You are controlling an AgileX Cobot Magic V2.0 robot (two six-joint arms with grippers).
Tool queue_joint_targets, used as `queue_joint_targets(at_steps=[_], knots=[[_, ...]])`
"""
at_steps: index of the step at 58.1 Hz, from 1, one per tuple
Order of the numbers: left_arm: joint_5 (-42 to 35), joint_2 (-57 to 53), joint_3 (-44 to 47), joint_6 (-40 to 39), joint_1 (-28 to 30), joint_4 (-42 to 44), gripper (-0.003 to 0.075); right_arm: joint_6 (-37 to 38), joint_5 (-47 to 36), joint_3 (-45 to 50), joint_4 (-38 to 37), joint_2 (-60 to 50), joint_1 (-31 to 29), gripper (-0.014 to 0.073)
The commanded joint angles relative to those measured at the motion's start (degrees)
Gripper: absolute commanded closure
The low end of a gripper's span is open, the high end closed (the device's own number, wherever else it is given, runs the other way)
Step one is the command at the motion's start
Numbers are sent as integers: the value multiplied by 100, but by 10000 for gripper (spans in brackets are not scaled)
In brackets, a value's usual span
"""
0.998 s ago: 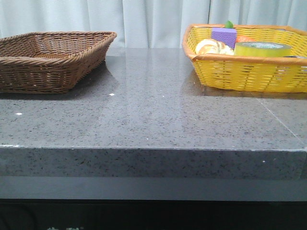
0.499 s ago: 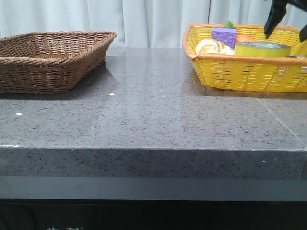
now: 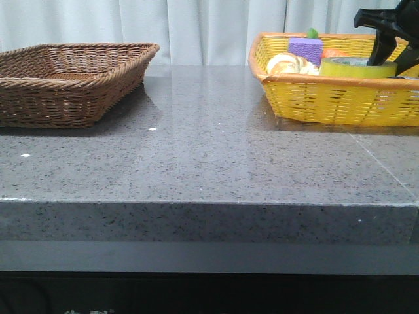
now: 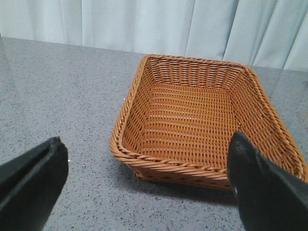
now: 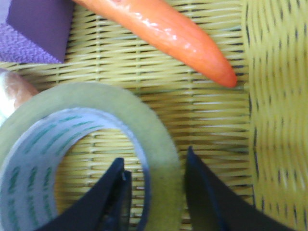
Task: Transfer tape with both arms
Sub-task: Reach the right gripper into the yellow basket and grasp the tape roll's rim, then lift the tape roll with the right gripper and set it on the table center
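**Pick-up step: right tool straddling the tape wall**

The tape [image 5: 84,159] lies flat in the yellow basket [image 3: 340,101] at the right rear of the table [image 3: 196,170], next to a carrot [image 5: 168,31], a purple block [image 5: 36,31] and what looks like a bread roll [image 3: 291,64].

Right tool [image 5: 154,192]: fingers apart, one inside the white core, one outside the roll, with the tape wall between them. Not clamped yet, as far as I can judge; I cannot tell whether either finger touches the roll.

Left tool [image 4: 144,192]: fingers wide apart, holding nothing, hanging over the table near the empty brown wicker basket [image 4: 192,120].

Step in hand, my reading: the first grasp, before any handover.

Next move calls for closing the right fingers on the wall, then a straight lift clear of the basket rim. Risk: the roll tips or drags on the carrot.
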Motion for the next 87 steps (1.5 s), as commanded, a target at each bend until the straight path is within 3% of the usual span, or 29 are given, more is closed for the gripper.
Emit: queue_joint_targets(at_steps=[1,13,39,51,64,76,87], knots=[[-407,36,-220,-13,6,0,61,-30,-291,-212,-6,-403,-31,400],[-407,36,-220,-13,6,0,61,-30,-304,-212,-6,-554,-31,453],[-407,36,-220,-13,6,0,61,-444,-286,-199,-6,-1623,205,454],[-407,36,-220,-13,6,0,61,-794,-418,191,-1,-2385,1074,454],[-407,36,-220,-13,6,0,61,-834,-1024,1575,43,-3220,2415,454],[-407,36,-220,-13,6,0,61,-834,-1207,2399,204,-3226,3414,454],[-397,36,-220,-13,6,0,61,-834,-1532,2622,219,-2885,3866,454]])
